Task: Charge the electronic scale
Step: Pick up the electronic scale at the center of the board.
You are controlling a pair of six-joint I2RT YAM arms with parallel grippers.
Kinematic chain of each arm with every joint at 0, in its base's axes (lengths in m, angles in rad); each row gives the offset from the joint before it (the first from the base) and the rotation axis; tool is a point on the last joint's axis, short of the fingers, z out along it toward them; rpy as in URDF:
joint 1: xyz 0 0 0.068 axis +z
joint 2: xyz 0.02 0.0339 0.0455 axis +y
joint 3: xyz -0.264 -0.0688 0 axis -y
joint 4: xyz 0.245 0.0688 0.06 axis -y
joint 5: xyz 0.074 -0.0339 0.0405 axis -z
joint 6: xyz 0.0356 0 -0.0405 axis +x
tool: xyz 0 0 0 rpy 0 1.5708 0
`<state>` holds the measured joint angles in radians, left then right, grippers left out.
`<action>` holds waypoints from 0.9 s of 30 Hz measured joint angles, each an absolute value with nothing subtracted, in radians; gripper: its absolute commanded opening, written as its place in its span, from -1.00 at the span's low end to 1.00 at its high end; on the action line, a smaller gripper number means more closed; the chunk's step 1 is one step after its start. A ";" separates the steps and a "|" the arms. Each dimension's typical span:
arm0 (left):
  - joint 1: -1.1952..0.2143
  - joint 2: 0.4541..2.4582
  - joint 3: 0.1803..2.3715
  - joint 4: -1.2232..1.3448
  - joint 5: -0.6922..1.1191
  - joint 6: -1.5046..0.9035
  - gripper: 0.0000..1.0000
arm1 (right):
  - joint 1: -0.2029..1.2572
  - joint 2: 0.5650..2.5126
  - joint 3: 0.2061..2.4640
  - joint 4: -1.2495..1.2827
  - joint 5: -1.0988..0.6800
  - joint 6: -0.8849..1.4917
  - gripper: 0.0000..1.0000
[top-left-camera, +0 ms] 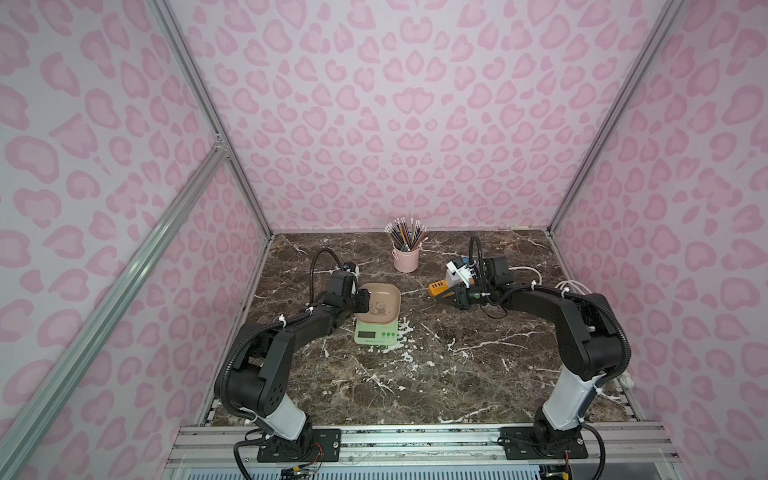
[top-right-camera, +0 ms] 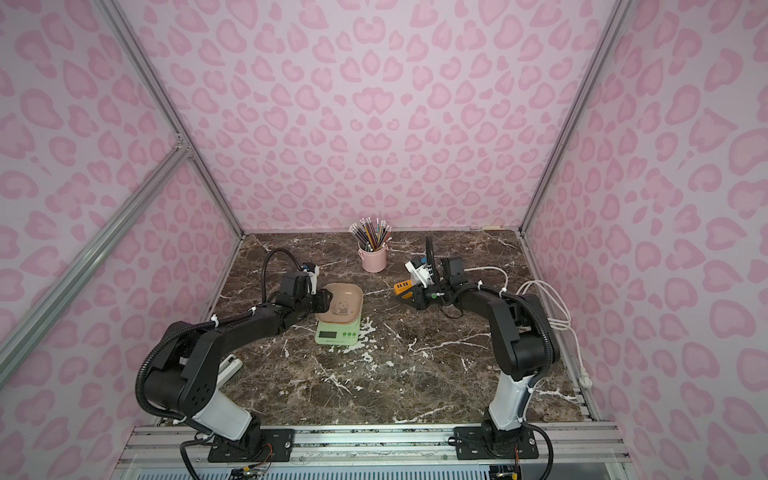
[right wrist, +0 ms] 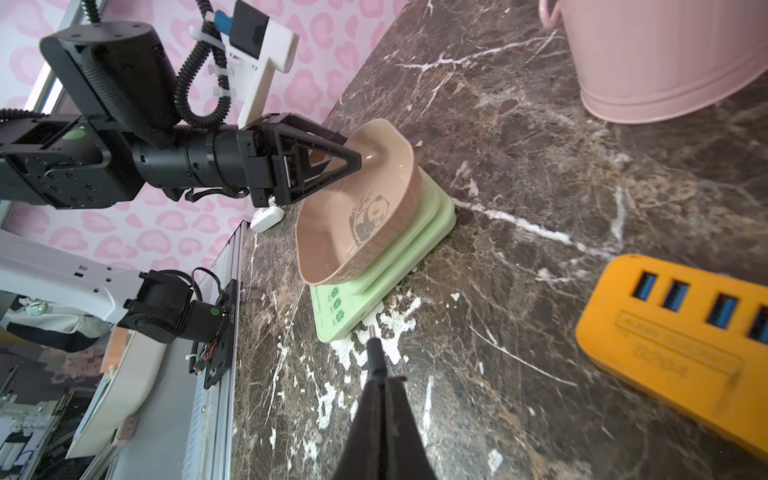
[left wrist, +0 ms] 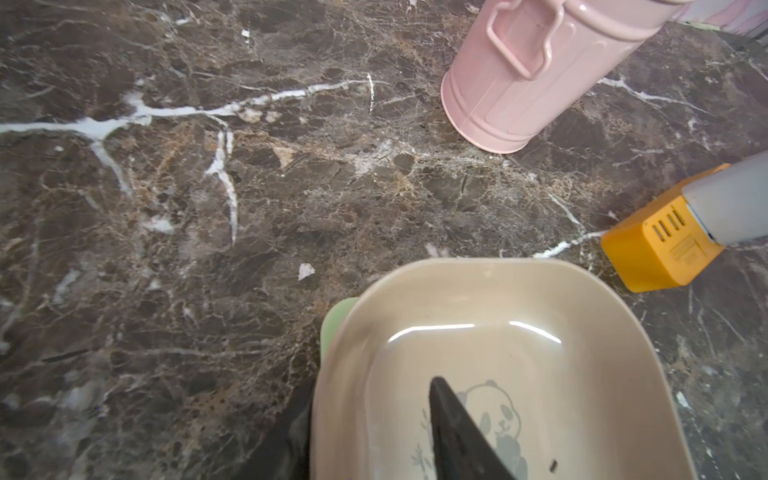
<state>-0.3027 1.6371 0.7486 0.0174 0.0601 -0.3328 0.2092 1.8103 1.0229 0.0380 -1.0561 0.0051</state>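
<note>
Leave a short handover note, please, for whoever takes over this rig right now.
Left hand: straddles the rim of the tray on the electronic scale, one finger inside, one outside; I cannot tell whether it is gripping.
Right hand: shut on a black charging plug, beside the orange power strip, apart from the scale, plug aimed toward it.
Done: plug in hand.
Left: carry the plug to the scale's port and push it in. Neither the port nor the cable's far end is visible.

A small mint-green electronic scale (top-left-camera: pixel 375 333) sits flat on the dark marble bench (top-left-camera: pixel 457 374), left of centre. Its beige-pink panda tray (top-left-camera: pixel 388 296) rests on top, with the display facing front.
</note>
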 measured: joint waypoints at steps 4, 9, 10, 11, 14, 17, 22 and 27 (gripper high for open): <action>-0.303 1.637 0.748 0.012 0.072 -0.348 -0.59 | 0.209 1.793 1.011 0.059 -1.041 0.052 -1.00; -0.306 1.618 0.741 0.009 0.083 -0.380 -0.79 | 0.209 1.773 0.992 0.093 -1.030 0.106 -1.00; -0.308 1.611 0.739 0.010 0.085 -0.390 -0.82 | 0.209 1.769 0.991 0.094 -1.025 0.116 -1.00; -0.309 1.605 0.736 0.010 0.088 -0.397 -0.84 | 0.209 1.766 0.987 0.104 -1.020 0.126 -1.00; -0.311 1.588 0.725 0.013 0.113 -0.430 -0.91 | 0.209 1.758 0.974 0.114 -1.008 0.157 -1.00; -0.311 1.566 0.713 0.020 0.134 -0.463 -0.90 | 0.209 1.751 0.963 0.129 -1.001 0.189 -1.00; -0.318 1.517 0.706 0.027 0.160 -0.508 -0.90 | 0.208 1.726 0.927 0.159 -0.991 0.233 -1.00; -0.321 1.465 0.703 0.057 0.182 -0.548 -0.91 | 0.208 1.706 0.894 0.202 -0.991 0.284 -1.00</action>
<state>-0.3206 1.4647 0.7033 0.0574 0.1822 -0.5476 0.2085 1.7061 0.8936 0.2020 -0.9905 0.2836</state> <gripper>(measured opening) 0.054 0.071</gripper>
